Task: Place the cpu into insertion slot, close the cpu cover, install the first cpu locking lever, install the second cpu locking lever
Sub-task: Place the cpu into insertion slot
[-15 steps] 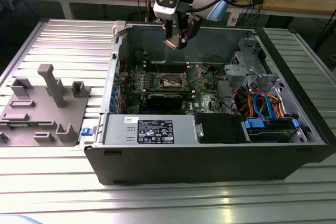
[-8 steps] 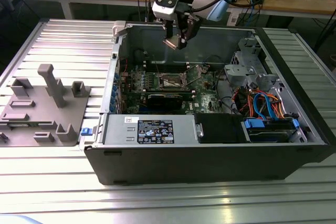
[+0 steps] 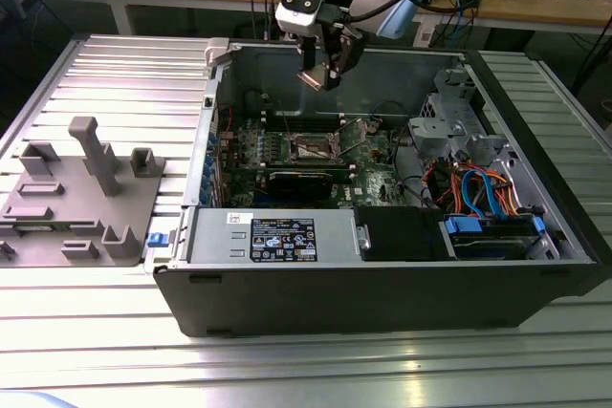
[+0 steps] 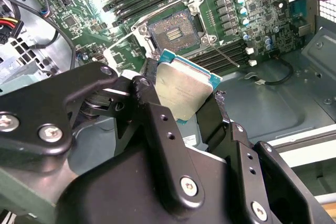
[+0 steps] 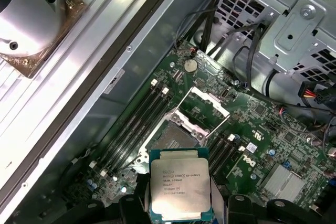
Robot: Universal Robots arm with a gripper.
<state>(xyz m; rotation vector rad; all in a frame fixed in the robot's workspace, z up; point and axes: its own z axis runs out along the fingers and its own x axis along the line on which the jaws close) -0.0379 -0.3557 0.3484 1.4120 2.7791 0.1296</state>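
Observation:
The cpu (image 5: 178, 184), a square chip with a silvery top and green edge, is clamped between my gripper's black fingers (image 4: 152, 103). My gripper (image 3: 320, 69) hangs over the open computer case, above the green board. In both wrist views the cpu hovers apart from the insertion slot (image 5: 173, 139), whose dark contact field (image 4: 173, 32) lies bare. The cpu cover (image 5: 205, 109), a thin metal frame, stands tilted up from the far side of the slot (image 3: 311, 147). A thin locking lever (image 4: 227, 56) lies swung out beside the socket.
Long memory slots (image 5: 136, 119) flank the socket. A black card (image 3: 301, 182) sits in front of it, a power supply (image 3: 287, 236) along the case's near wall. A drive cage (image 3: 459, 121) and coloured cables (image 3: 478, 193) fill the exterior view's right. A grey fixture (image 3: 86, 179) stands outside on the left.

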